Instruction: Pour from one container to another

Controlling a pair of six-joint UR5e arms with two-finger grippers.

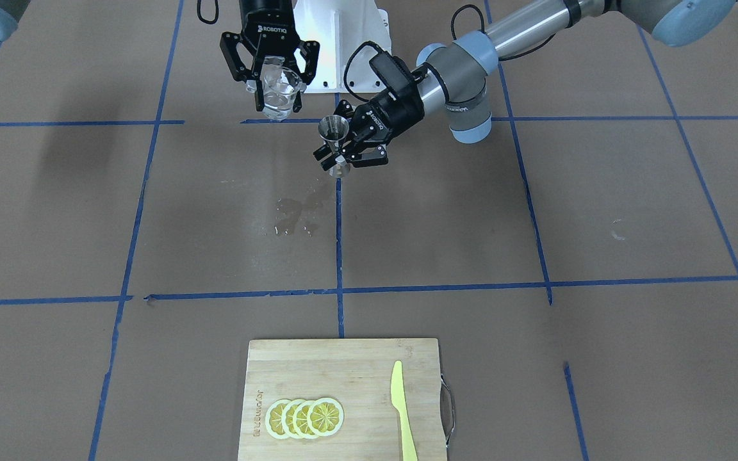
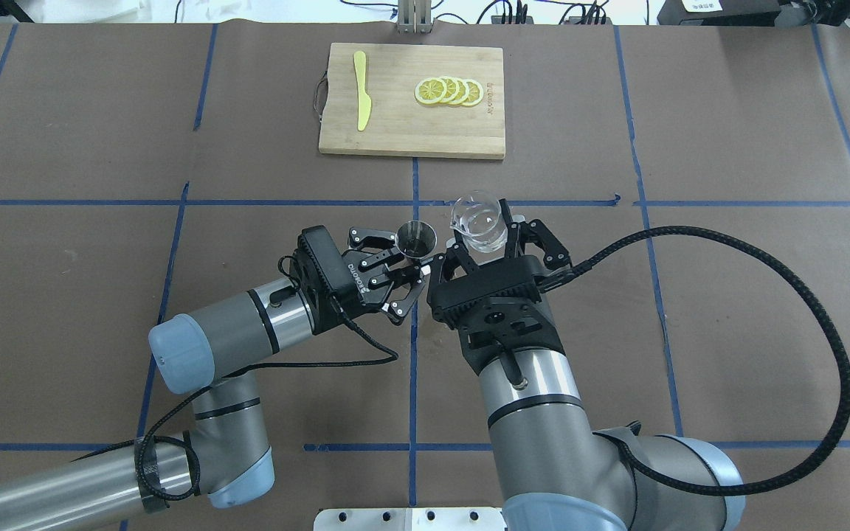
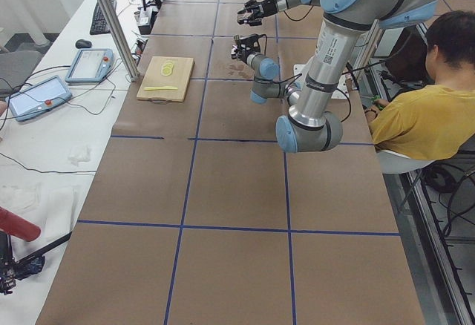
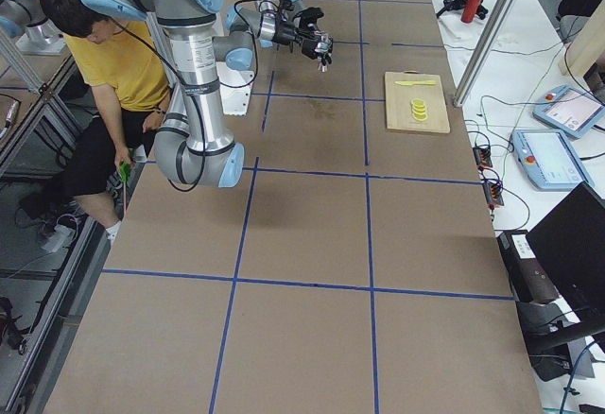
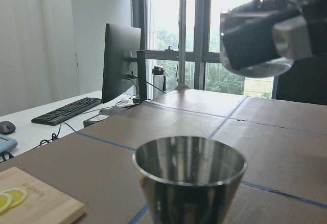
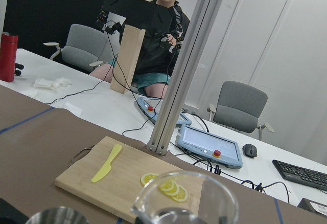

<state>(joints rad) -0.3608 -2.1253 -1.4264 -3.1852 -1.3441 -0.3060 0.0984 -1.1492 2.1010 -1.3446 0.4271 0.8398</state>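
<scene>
Closest to the left wrist camera is the steel jigger [image 5: 189, 178], upright with its mouth open to the ceiling. The left hand [image 1: 343, 157] is clenched around its narrow waist and holds it clear of the bench [image 1: 535, 211].

Up and to that hand's right, not touching the jigger, the right hand [image 1: 273, 77] grips the glass cup [image 1: 277, 95] by its wall, its fingers spread about as wide as the cup. The cup seems to hold a little clear liquid.

The likely failure is a miss. The jigger's mouth is small and the cup's lip is not over it, so tipping now would spill onto the bench. A wet patch [image 1: 292, 214] already lies below the hands. Smooth glass could also slip in the right hand, and the jigger could swivel at its waist.
</scene>
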